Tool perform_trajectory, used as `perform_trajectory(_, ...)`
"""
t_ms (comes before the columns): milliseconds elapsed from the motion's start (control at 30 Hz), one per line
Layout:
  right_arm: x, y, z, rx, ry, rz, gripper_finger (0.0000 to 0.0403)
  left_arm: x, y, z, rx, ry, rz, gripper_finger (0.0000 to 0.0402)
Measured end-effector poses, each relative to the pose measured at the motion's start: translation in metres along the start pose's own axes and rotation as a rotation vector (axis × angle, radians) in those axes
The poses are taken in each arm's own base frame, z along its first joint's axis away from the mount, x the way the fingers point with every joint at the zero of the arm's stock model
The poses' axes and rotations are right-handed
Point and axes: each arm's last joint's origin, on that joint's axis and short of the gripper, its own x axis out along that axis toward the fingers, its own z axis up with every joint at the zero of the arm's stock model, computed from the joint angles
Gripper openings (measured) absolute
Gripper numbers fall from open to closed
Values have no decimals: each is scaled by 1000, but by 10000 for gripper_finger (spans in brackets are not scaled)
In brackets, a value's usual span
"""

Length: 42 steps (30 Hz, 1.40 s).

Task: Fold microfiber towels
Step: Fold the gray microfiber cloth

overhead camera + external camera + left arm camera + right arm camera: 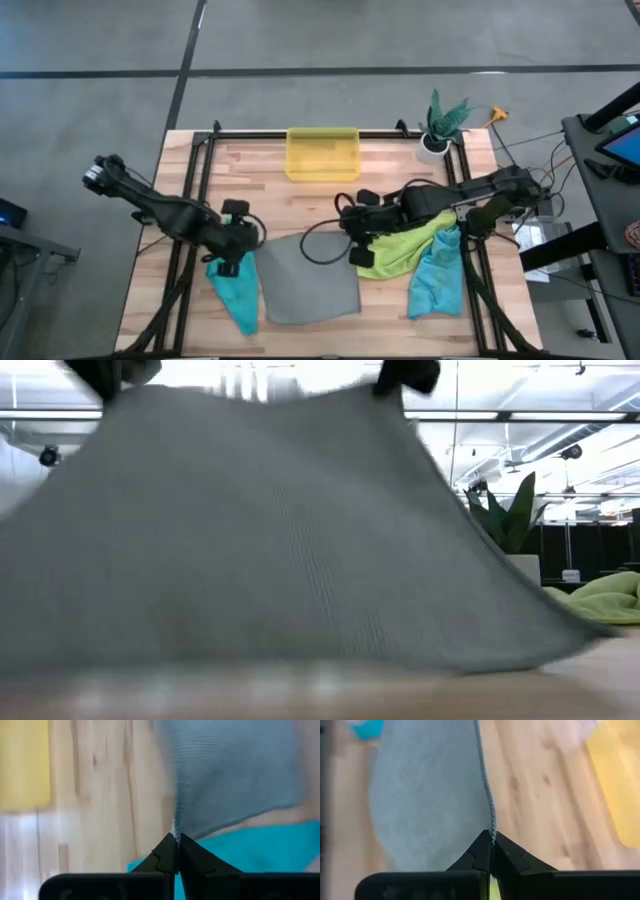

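Both claws pinch the grey towel's far corners – left claw (176, 851), right claw (491, 851) – lifting that edge off the desk (310, 200) to spread the towel out, so next it likely needs drawing evenly toward the far side and laying flat.

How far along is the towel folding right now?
Nothing looks folded yet. In hand: the left hand and right hand are each shut on an edge of the grey towel, lifting it. Left: the lime green towel and two teal towels lie crumpled on the table.
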Motion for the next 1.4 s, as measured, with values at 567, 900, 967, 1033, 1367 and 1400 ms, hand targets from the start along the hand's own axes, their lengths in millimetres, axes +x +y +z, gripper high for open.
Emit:
perform_trajectory(567, 79, -47, -22, 100, 25, -172, 9, 75, 24, -41, 2, 138, 196, 0)
perform_trajectory(900, 81, -87, -12, 201, -7, -240, 9, 83, 50, -47, 20, 169, 236, 0)
perform_trajectory(967, 81, -91, -11, 212, -13, -246, 9, 82, 56, -47, 18, 169, 243, 0)
perform_trajectory(1033, 82, -94, -11, 222, -15, -249, 9, 81, 63, -48, 4, 171, 254, 0)
perform_trajectory(1367, 77, -97, -5, 234, -33, -252, 9, 66, 90, -53, -31, 152, 297, 0)
perform_trajectory(1400, 77, -97, -4, 235, -36, -252, 9, 64, 92, -54, -30, 150, 300, 0)
